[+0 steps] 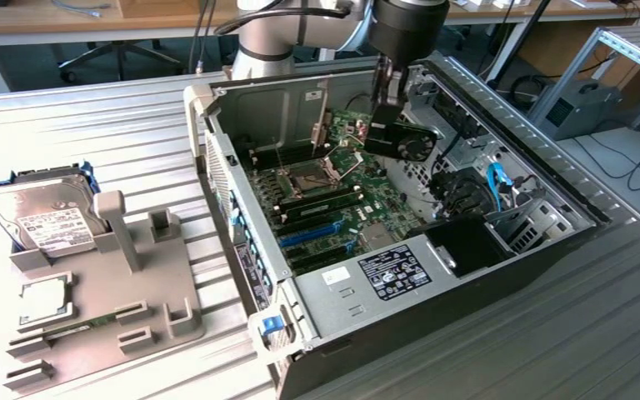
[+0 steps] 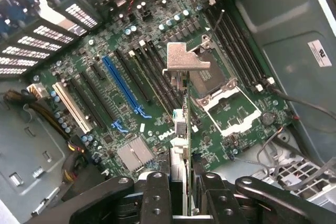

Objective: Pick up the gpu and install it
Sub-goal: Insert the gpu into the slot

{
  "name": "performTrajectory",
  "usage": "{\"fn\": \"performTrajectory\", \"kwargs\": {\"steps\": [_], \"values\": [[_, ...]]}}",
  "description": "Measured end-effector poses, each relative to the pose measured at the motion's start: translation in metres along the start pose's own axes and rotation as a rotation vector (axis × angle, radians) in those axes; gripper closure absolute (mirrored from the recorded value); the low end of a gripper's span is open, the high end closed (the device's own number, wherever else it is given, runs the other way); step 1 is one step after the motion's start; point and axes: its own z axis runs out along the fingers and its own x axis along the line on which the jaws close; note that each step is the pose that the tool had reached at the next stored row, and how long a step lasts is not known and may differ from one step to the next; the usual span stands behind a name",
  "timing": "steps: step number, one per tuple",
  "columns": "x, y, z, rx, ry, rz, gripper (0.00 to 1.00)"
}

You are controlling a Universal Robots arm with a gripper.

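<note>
The black metal pincer [image 2: 182, 196] is shut tight on the thin flat black gpu card with a silvery bracket at its end [image 2: 181, 121]. The card hangs on its edge over the green circuit board [image 1: 382, 204], inside the open grey metal computer box [image 1: 320, 304].

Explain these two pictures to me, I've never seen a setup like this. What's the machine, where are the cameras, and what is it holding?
The machine is a robot arm working over an open computer case on a metal table. One picture comes from a camera standing off the arm; the other from a camera on its wrist, looking down past its tool. The tool is closed on the gpu, a flat black card, held above the motherboard. At the exterior view's left, a grey holder carries a hard drive.
</note>
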Motion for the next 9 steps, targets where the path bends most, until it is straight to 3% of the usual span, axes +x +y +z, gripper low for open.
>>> {"fn": "performTrajectory", "kwargs": {"steps": [9], "values": [[0.0000,0.0000,0.0006,-0.0034,-0.0055,-0.121,0.73]]}}
